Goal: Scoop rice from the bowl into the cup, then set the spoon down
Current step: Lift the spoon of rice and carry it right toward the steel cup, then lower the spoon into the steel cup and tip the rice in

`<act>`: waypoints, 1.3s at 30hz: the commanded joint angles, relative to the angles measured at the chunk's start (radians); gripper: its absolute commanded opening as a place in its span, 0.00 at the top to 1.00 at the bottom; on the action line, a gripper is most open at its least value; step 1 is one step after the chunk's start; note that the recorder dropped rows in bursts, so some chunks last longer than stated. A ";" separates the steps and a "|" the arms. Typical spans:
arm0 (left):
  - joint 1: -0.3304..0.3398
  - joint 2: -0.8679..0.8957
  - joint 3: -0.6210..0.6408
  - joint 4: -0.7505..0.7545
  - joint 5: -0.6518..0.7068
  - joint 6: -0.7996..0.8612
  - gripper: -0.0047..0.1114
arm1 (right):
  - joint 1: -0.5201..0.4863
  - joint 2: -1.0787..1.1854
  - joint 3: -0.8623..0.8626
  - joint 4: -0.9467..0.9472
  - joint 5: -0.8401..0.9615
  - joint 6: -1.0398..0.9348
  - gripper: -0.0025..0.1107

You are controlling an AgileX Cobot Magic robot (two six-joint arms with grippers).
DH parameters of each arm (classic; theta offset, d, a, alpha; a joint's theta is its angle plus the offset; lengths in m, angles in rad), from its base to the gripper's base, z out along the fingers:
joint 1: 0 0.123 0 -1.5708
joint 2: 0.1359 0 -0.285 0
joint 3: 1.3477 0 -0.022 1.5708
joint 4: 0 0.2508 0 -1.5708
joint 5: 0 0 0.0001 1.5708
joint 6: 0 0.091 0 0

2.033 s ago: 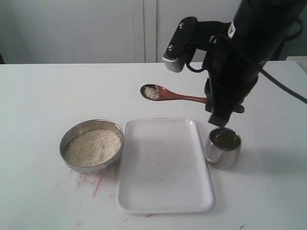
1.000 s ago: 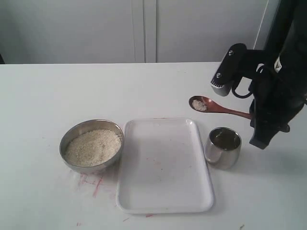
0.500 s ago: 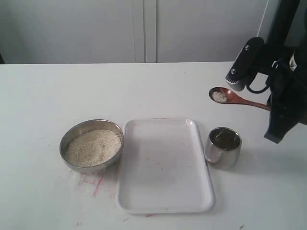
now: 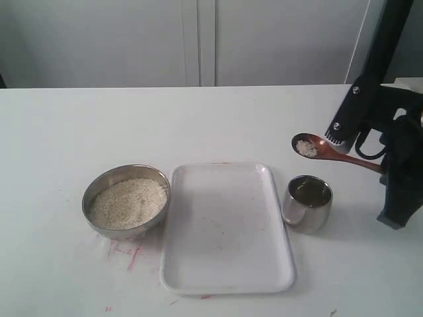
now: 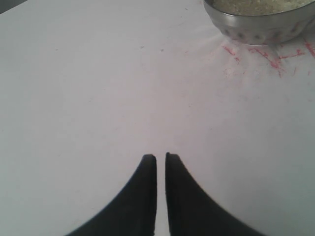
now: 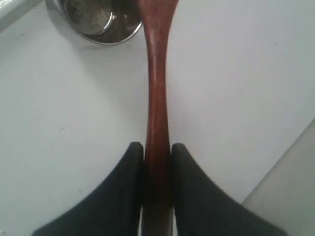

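Right of the tray [image 4: 225, 277], the steel cup [image 4: 307, 203] stands alone. Above and just beyond it, the wooden spoon [image 4: 330, 153] has sunk slightly since a moment ago. Its scoop, holding rice [image 4: 306, 148], points left, and its handle runs right into the right gripper [image 6: 157, 146], which pinches it.

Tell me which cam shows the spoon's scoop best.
Exterior view: the spoon shows its scoop, holding rice. Right wrist view shows only its handle in the right claw, scoop cut off. Left wrist view shows none of it.
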 commanded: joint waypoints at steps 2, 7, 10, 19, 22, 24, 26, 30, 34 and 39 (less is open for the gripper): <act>-0.004 0.007 0.009 -0.006 0.048 -0.006 0.84 | -0.002 -0.027 0.011 -0.018 -0.007 0.006 0.98; -0.004 0.007 0.009 -0.006 0.048 -0.006 0.84 | -0.002 -0.025 0.011 -0.041 -0.007 0.006 0.98; -0.004 0.007 0.009 -0.006 0.048 -0.006 0.84 | -0.002 -0.008 0.011 -0.097 -0.005 0.006 0.98; -0.004 0.007 0.009 -0.006 0.048 -0.006 0.84 | -0.002 0.069 0.011 -0.188 -0.005 0.006 0.98; -0.004 0.007 0.009 -0.006 0.048 -0.006 0.84 | -0.002 0.090 0.011 -0.214 -0.005 -0.007 0.98; -0.004 0.007 0.009 -0.006 0.048 -0.006 0.84 | -0.002 0.102 0.011 -0.229 -0.009 -0.027 0.98; -0.004 0.007 0.009 -0.006 0.048 -0.006 0.84 | -0.002 0.107 0.011 -0.247 -0.018 -0.027 0.98; -0.004 0.007 0.009 -0.006 0.048 -0.006 0.84 | -0.002 0.121 0.011 -0.262 -0.035 -0.088 0.98; -0.004 0.007 0.009 -0.006 0.048 -0.006 0.84 | -0.002 0.139 0.011 -0.262 -0.039 -0.099 0.98; -0.004 0.007 0.009 -0.006 0.048 -0.006 0.84 | -0.002 0.143 0.011 -0.262 -0.064 -0.168 0.98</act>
